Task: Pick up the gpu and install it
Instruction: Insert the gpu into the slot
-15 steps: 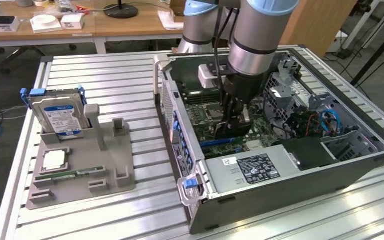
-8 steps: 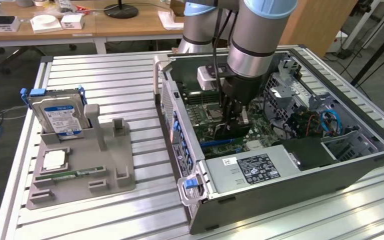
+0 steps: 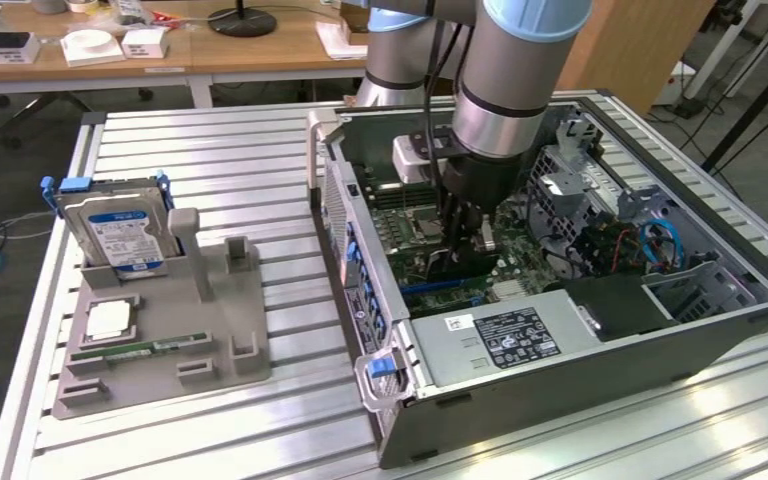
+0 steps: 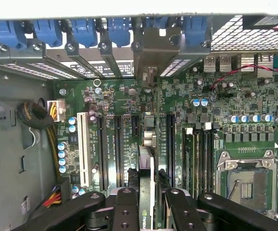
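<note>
My gripper (image 4: pixel 149 193) is down inside the open computer case (image 3: pixel 704 330), shut on the gpu (image 4: pixel 146 161). I see the card edge-on, standing upright between the two black fingers (image 4: pixel 127 207). It hangs over the motherboard (image 4: pixel 216 103) between the long dark expansion slots. Its silver bracket end (image 4: pixel 150 77) points at the rear slot openings under the blue latches (image 4: pixel 85 30). In the exterior view the gripper (image 3: pixel 470 238) reaches straight down over the board's middle, and the card's lower edge sits close to the board. Whether it is seated in a slot I cannot tell.
A grey parts holder (image 3: pixel 231 360) lies on the slatted table at the exterior view's left, with a hard drive (image 3: pixel 117 228) standing in it and a green RAM stick (image 3: pixel 144 350) lying flat. The power supply (image 3: pixel 504 335), drive cage (image 3: pixel 584 180) and CPU socket (image 4: pixel 244 185) crowd the case.
</note>
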Tool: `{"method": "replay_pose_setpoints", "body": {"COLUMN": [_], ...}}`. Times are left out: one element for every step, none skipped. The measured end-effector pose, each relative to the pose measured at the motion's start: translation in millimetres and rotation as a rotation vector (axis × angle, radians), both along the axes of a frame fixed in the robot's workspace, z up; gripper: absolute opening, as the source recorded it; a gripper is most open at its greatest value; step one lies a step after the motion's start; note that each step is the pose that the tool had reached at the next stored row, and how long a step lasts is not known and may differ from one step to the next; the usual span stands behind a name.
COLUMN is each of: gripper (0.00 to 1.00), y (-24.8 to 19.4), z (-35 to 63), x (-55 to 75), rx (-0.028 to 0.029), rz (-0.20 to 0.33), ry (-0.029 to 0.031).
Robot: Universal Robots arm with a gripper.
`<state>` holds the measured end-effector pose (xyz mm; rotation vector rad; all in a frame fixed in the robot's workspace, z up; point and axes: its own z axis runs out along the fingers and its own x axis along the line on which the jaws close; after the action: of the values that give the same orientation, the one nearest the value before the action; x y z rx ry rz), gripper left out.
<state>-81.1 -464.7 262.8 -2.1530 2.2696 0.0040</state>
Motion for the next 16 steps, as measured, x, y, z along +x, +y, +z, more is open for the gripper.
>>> {"method": "replay_pose_setpoints", "body": {"gripper": [0.26, 0.26, 0.26, 0.26, 0.26, 0.26, 0.26, 0.26, 0.26, 0.26, 0.26, 0.26, 0.26, 0.26, 0.26, 0.26], "y": [0.1, 0.3, 0.7, 1.0, 1.2, 1.7, 2.1, 2.4, 2.7, 2.8, 2.8, 2.8, 2.8, 2.8, 2.9, 2.9], "z": [-0.1, -0.3, -0.5, -0.6, -0.8, -1.0, -1.4, -1.7, -2.0, -2.2, -2.2, -2.2, -2.2, -2.3, -2.9, -3.6], "x": [0.0, -0.2, -0.5, -0.6, -0.7, -1.0, -1.5, -1.9, -2.5, -2.9, -2.9, -2.9, -2.9, -2.9, -2.9, -3.0], "rx": [0.0001, 0.0003, 0.0003, 0.0001, 0.0, 0.0, 0.0, 0.0, 0.0, 0.0, -0.0001, -0.0001, -0.0001, -0.0002, 0.0001, 0.0003], "rz": [0.0, 0.0, 0.0, 0.0, 0.0, 0.0, 0.0, 0.0, 0.0, 0.0, 0.0, 0.0, 0.0, 0.0, 0.0, 0.0], "ry": [-0.0001, -0.0002, -0.0001, -0.0001, 0.0, 0.0, 0.0, 0.0, -0.0001, -0.0001, 0.0, 0.0, 0.0, 0.0001, 0.0, -0.0001]}}
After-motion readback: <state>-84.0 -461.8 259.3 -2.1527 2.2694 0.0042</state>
